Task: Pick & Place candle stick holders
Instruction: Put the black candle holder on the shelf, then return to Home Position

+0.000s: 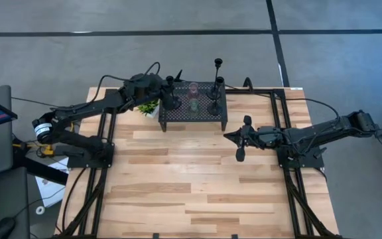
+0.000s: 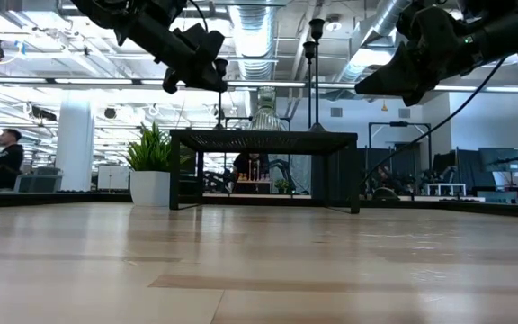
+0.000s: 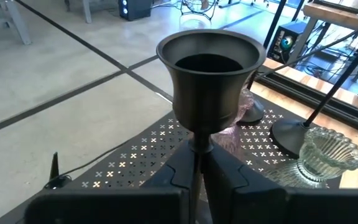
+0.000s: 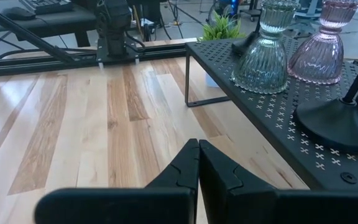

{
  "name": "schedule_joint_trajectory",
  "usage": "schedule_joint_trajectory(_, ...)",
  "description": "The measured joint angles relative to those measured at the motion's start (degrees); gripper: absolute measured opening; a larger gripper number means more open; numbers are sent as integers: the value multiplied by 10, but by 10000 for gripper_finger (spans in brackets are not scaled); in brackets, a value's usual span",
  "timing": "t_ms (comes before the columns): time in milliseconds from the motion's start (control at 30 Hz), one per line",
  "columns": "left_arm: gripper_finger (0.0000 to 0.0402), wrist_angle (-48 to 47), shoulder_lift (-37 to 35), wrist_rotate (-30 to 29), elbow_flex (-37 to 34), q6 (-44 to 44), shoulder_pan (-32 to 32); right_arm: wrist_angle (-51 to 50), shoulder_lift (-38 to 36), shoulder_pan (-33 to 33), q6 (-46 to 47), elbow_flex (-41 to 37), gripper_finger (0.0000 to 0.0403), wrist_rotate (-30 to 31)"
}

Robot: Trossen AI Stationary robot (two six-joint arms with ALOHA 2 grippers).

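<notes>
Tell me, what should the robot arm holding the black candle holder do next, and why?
Probably lift it a little, straight up. The left gripper is shut on the thin stem of the black candle stick holder, above the perforated stand, with the glass holders close by. Rising first should keep it from bumping them. The right gripper waits shut over the table.

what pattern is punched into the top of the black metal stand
Rows of small cross-shaped cutouts in the stand, clearest in the left wrist view.
</notes>
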Motion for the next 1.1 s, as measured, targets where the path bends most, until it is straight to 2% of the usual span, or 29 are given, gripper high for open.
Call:
schedule_joint_trajectory(400, 23, 2, 0, -2, -8, 0, -4, -7, 0, 0, 0, 0, 0, 0)
schedule_joint_trajectory(933, 87, -2, 0, -1, -13, -2, -4, -7, 0, 0, 0, 0, 0, 0)
schedule_joint_trajectory(1100, 119, 0, 0, -2, -13, -2, -4, -7, 0, 0, 0, 0, 0, 0)
